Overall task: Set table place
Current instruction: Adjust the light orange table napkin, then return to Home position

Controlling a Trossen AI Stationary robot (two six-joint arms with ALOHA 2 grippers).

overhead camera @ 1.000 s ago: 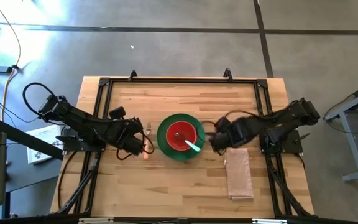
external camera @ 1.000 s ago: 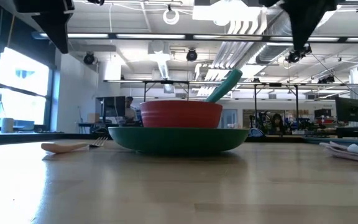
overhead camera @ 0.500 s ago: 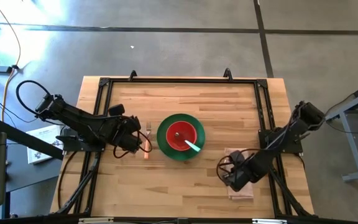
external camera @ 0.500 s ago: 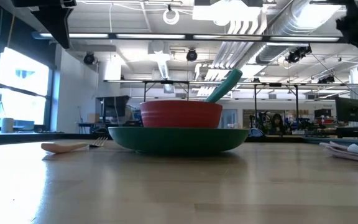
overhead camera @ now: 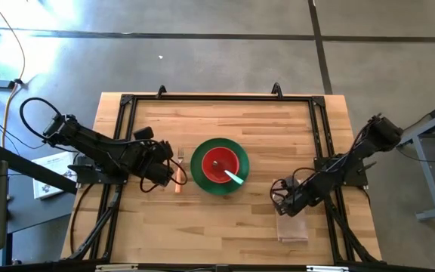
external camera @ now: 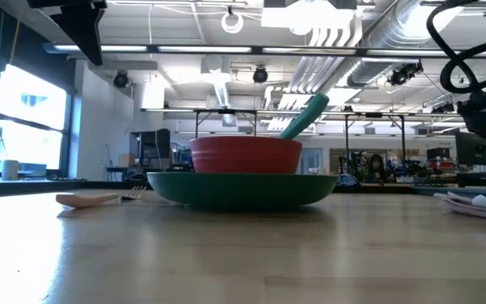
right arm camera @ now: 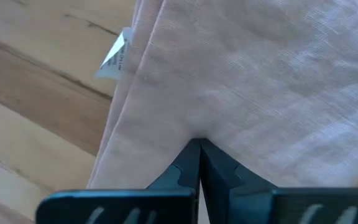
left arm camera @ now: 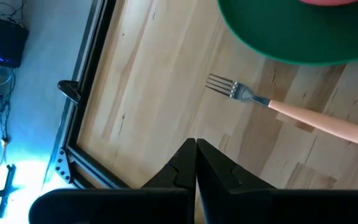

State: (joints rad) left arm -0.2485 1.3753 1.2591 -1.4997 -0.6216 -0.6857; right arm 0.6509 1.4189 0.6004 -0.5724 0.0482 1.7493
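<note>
The green plate [overhead camera: 202, 177] lies on the table [overhead camera: 225, 121], with the red bowl [overhead camera: 219, 162] on it. The teal-handled spoon [overhead camera: 235, 178] leans in the bowl, handle over the rim. The orange-handled fork [overhead camera: 178, 172] lies flat just left of the plate. It also shows in the left wrist view [left arm camera: 303, 117]. My left gripper [left arm camera: 196, 148] is shut and empty, hovering beside the fork on its left. The folded pinkish-beige napkin [overhead camera: 291, 227] lies flat at the right. My right gripper [right arm camera: 199, 148] is shut and empty, its fingertips down on the napkin's far half [right arm camera: 260, 74].
A black rail frame [overhead camera: 217, 97] edges the tabletop. A white tag [right arm camera: 117, 53] sticks out of the napkin's edge. There is bare wood between the plate and the napkin and along the table's near side [overhead camera: 202, 234].
My right gripper has left the plate's right side, swung toward the table's near edge over the napkin, then drawn back a little toward the far edge. It now touches the napkin's far half with its fingertips. The plate, bowl, spoon, fork and napkin have stayed put.
</note>
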